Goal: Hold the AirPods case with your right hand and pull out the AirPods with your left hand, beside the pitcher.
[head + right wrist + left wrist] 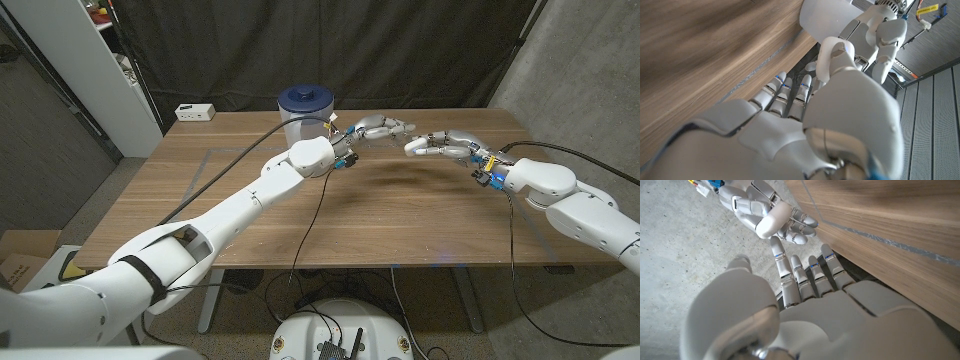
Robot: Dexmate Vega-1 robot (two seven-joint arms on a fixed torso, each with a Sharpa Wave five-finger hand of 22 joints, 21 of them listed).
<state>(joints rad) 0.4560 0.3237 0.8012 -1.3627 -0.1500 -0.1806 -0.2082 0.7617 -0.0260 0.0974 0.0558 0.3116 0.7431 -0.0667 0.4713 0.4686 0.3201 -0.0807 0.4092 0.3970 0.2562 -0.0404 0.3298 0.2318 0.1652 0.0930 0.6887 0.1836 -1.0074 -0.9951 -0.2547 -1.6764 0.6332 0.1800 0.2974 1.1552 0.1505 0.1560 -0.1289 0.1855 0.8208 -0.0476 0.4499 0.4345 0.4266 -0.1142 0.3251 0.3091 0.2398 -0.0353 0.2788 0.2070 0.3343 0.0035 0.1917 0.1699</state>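
Observation:
Both hands hang above the table's far middle, fingertips facing each other a short gap apart. My right hand (437,146) grips a white rounded AirPods case (773,221), which sits between its thumb and curled fingers (799,229). My left hand (378,128) reaches toward it with its fingers (805,272) stretched straight and apart, holding nothing; their tips stop just short of the case. The clear pitcher (304,118) with a blue lid stands right beside the left hand, on its left. In the right wrist view the left hand (875,30) shows beyond my right thumb (834,54), in front of the pitcher (826,17).
A small white box (196,112) lies at the wooden table's (300,215) far left corner. Grey tape lines (215,160) mark the tabletop. A black cable (250,150) runs along my left arm. A dark curtain hangs behind the table.

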